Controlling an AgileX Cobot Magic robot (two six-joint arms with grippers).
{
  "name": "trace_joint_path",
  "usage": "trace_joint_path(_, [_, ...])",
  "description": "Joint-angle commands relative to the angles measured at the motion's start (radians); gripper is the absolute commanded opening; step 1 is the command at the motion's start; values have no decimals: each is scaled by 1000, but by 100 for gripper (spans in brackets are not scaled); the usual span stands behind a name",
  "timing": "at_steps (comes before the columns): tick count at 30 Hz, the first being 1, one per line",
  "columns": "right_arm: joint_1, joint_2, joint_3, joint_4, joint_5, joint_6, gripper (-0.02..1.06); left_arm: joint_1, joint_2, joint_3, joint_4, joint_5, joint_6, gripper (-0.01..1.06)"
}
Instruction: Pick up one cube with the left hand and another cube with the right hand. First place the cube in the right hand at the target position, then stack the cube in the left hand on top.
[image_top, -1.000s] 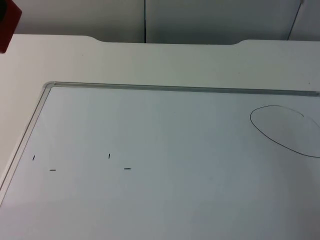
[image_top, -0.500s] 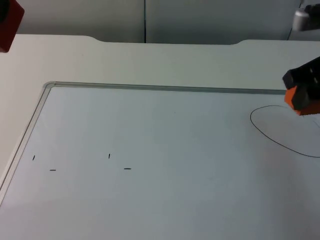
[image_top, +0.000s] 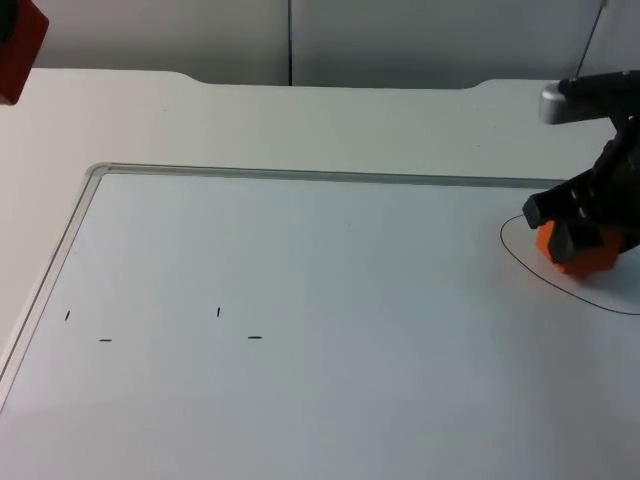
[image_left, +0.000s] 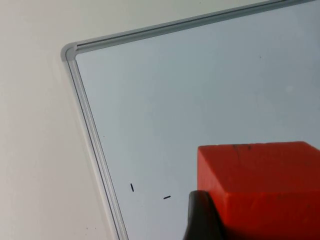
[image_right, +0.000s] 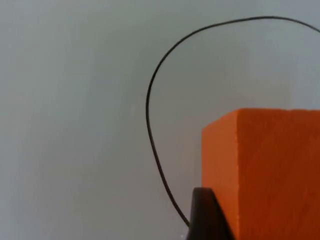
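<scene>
My right pincer (image_top: 578, 240) grips the orange cube (image_top: 580, 252) over the drawn black oval (image_top: 520, 262) at three o'clock; my left pincer (image_left: 202, 220) clamps the red cube (image_left: 260, 185), at ten o'clock.

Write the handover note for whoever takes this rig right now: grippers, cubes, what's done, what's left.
Right gripper: shut on the orange cube, low inside the drawn oval on the whiteboard; release not yet done.
Left gripper: shut on the red cube, waiting at the board's far left corner.
Done: both cubes picked up.
Left: set the orange cube down in the oval, then stack the red cube on top.
</scene>
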Motion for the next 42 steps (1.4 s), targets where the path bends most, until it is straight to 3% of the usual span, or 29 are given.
trace_joint_path(1, [3, 2, 3, -13, -19, 5, 0, -7, -10, -3, -10, -10, 1, 20])
trace_joint_path(23, [-19, 47, 3, -10, -16, 3, 1, -7, -10, -3, -8, -10, 1, 20])
trace_joint_path(25, [-19, 47, 3, -10, -9, 3, 10, -7, -10, -3, -8, -10, 1, 20])
trace_joint_path(27, [-19, 47, 3, -10, -5, 3, 35, -7, -10, -3, -8, -10, 1, 20])
trace_joint_path(28, [-19, 47, 3, -10, -5, 3, 35, -7, -10, -3, -8, -10, 1, 20])
trace_joint_path(31, [-19, 47, 3, 10, 0, 5, 82, -7, -10, -3, -8, -10, 1, 20])
trace_joint_path(33, [-19, 45, 3, 10, 2, 3, 105, -7, -10, -3, -8, -10, 1, 20])
trace_joint_path(39, [-19, -10, 3, 10, 7, 3, 105, -7, -10, -3, -8, -10, 1, 20])
trace_joint_path(42, [-19, -140, 1, 10, 21, -5, 105, -7, -10, -3, -8, -10, 1, 20])
